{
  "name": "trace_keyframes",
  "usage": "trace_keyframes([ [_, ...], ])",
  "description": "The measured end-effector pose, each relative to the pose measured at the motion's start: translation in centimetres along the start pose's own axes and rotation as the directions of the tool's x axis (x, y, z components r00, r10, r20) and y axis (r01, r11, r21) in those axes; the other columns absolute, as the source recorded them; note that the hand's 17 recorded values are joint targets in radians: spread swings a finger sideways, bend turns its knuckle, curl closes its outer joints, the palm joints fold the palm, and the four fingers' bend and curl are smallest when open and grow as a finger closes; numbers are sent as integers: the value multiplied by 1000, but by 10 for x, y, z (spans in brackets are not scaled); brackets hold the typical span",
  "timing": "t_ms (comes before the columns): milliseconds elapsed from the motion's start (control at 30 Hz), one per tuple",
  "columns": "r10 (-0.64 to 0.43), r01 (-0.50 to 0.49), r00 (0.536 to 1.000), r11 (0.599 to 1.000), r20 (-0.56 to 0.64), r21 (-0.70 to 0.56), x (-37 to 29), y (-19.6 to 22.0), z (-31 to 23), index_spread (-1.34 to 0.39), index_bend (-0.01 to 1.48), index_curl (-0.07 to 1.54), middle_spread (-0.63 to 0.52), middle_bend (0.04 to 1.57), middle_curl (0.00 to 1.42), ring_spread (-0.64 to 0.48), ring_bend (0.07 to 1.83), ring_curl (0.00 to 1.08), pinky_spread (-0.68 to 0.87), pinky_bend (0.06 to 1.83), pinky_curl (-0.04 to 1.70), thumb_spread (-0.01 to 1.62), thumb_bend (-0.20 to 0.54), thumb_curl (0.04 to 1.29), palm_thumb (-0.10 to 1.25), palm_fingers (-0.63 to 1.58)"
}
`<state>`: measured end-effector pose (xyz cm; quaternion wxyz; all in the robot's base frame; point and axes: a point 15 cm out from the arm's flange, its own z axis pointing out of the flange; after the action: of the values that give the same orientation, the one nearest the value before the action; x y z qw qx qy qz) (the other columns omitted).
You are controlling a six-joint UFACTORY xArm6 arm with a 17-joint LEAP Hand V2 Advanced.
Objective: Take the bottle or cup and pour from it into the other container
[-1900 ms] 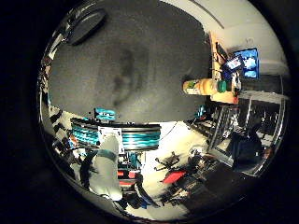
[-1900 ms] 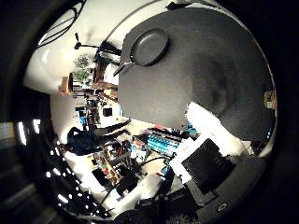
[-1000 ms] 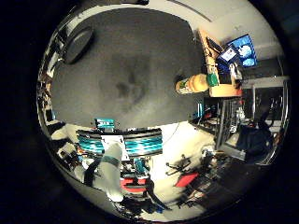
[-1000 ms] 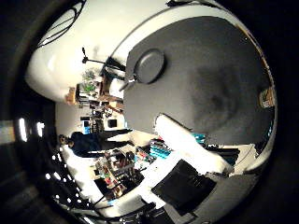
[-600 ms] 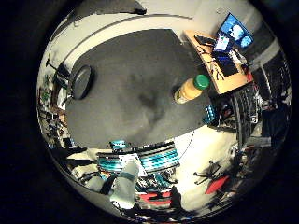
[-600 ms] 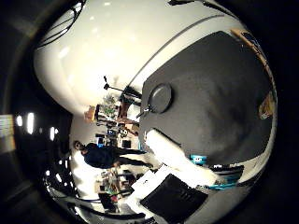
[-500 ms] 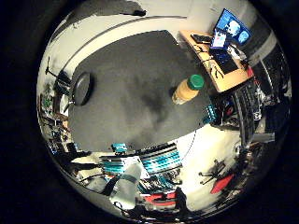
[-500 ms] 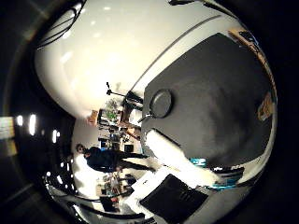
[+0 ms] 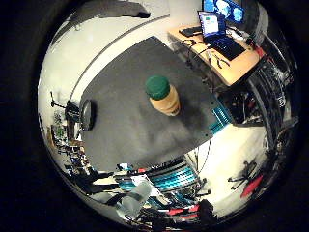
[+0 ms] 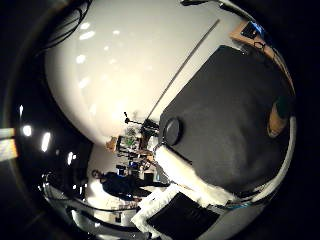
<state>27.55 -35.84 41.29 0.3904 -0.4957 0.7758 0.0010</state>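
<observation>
1. While the palm looks down from well above, a bottle [image 9: 163, 96] with a green cap [image 9: 157, 86] stands upright on a dark grey surface [image 9: 125, 130], toward the corner nearest a wooden desk [image 9: 227, 58] with a laptop [image 9: 218, 29].
2. A dark round pan [image 9: 87, 115] lies well apart, near the opposite edge.
3. White and black parts of the robot hand [image 10: 180, 185] show at one edge; whether its fingers are straight or curled cannot be told, and it holds nothing visible.
4. Tan contents appear to fill the bottle, so it likely feels fairly heavy, stiff and smooth.
5. Gripping round the body below the cap seems safest.
</observation>
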Motion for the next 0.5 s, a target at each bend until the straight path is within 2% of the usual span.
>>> trace_keyframes([
  [167,49,-49,998,999,44,5,35,-1,-8,-271,164,281,103,292,345,183,500,228,436,916,-6,1061,-24,291,458,181],
  [500,59,-68,993,995,106,78,88,-3,-13,-262,162,287,104,296,343,182,489,220,435,904,-5,1060,-24,291,458,165],
])
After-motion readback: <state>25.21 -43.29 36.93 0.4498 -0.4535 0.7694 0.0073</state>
